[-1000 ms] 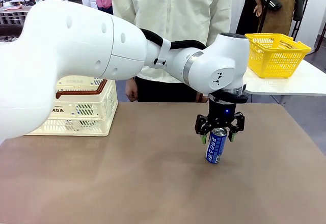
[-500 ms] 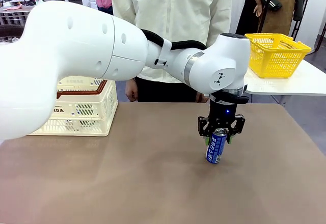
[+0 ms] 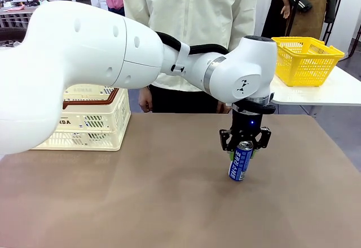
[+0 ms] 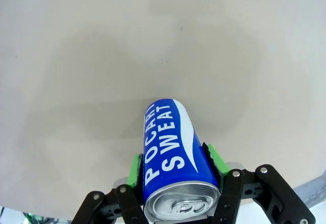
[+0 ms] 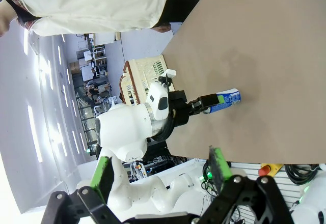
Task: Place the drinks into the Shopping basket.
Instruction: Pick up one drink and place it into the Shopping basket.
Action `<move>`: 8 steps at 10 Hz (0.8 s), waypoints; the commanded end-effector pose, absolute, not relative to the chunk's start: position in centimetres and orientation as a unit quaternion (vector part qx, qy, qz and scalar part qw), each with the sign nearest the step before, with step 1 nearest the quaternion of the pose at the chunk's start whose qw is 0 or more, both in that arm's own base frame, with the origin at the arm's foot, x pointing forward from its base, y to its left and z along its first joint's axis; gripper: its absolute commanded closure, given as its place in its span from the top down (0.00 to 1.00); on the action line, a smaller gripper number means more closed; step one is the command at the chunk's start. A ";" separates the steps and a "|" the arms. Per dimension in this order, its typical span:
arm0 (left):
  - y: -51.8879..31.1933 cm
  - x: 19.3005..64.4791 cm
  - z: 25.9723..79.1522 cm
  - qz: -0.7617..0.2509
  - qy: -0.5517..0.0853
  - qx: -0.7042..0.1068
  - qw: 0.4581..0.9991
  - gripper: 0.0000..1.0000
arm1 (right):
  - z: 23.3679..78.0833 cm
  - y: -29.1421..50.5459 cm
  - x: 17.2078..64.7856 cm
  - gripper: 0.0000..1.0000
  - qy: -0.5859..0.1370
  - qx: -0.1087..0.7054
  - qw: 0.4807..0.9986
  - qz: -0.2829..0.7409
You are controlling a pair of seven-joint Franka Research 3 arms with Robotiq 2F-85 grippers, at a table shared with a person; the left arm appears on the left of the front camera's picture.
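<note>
Drink, one: slim blue metal can with white lettering and silver top, standing upright on the brown tabletop, to the right of and nearer the robot than the shopping basket, well apart from it. Left gripper, black with green pads, comes straight down over the can's upper part; in the left wrist view the green pads lie flat against both sides of the blue can, jaws pinching it just below the rim, can base on the table. Shopping basket, one: large cream-white slotted plastic crate with dark brown rim and handles, at the table's far left edge; its inside is hidden behind the left arm, contents cannot be told. Small basket, one: bright yellow slotted plastic, on a separate white table far to the right of the cream basket; nothing seen above its rim. Person, one: cream-white jacket, standing at the far side of the table, right of the cream basket. Right gripper, black with green pads, held away from the table, fingers spread wide with nothing between them; its wrist view looks across at the left arm over the blue can, with the cream basket beyond.
</note>
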State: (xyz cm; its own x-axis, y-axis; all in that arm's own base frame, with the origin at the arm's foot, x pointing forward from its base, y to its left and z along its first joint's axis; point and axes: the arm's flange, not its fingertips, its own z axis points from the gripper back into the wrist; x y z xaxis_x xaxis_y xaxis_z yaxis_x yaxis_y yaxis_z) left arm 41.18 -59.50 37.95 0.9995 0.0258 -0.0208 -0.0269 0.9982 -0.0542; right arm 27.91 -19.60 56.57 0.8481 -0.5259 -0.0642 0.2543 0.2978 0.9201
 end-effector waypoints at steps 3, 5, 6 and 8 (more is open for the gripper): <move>-59.3 40.7 39.4 0.012 0.016 -0.030 0.999 0.00 | 56.9 -19.5 28.0 1.00 -0.123 0.544 0.792 -0.248; -59.5 39.0 44.8 0.013 0.009 -0.011 1.000 0.00 | 56.9 -19.5 28.0 1.00 -0.123 0.544 0.792 -0.248; -59.7 37.3 47.8 -0.009 0.007 -0.007 1.000 0.00 | 56.9 -19.5 28.0 1.00 -0.123 0.544 0.792 -0.248; -59.0 33.3 53.2 -0.046 0.021 0.010 0.999 0.00 | 56.9 -19.5 28.0 1.00 -0.123 0.544 0.792 -0.248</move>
